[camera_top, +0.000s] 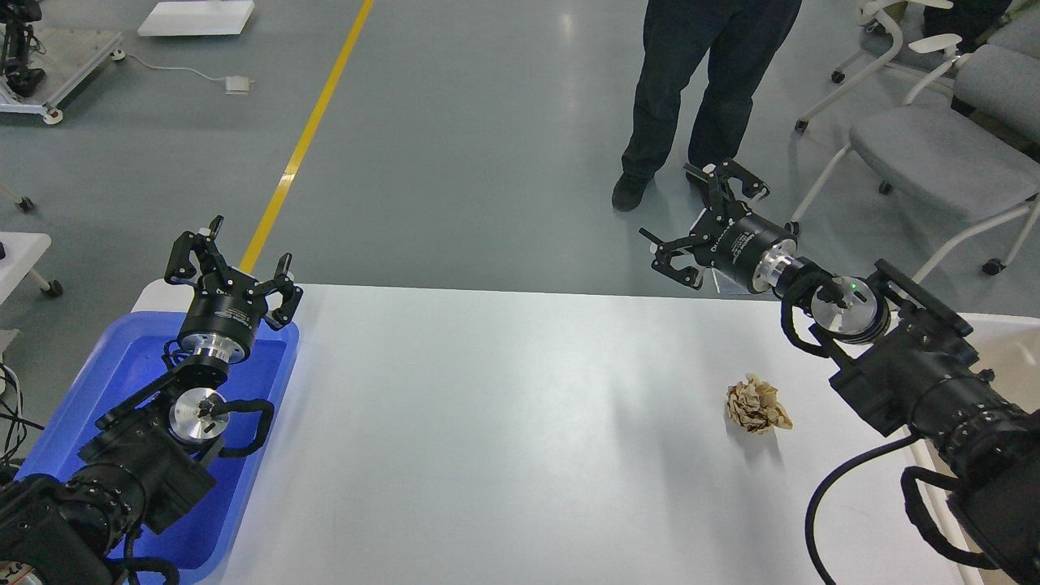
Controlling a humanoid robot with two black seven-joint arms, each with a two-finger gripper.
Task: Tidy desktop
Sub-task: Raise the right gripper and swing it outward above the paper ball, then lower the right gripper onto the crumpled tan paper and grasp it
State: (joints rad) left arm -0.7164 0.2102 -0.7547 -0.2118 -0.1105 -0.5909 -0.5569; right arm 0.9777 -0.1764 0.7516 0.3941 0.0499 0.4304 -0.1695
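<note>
The white desktop [504, 439] fills the lower middle of the head view. A crumpled tan paper ball [756, 407] lies on it at the right. My right gripper [696, 217] is open and empty, raised above the table's far right edge, up and to the left of the paper ball. My left gripper [229, 258] is open and empty, held over the far end of the blue tray [97, 382] at the table's left end.
A beige-white bin [1003, 341] stands at the right edge, partly behind my right arm. A person in dark trousers [707, 89] stands just beyond the table. Grey chairs [934, 154] stand at the far right. A yellow line runs across the floor.
</note>
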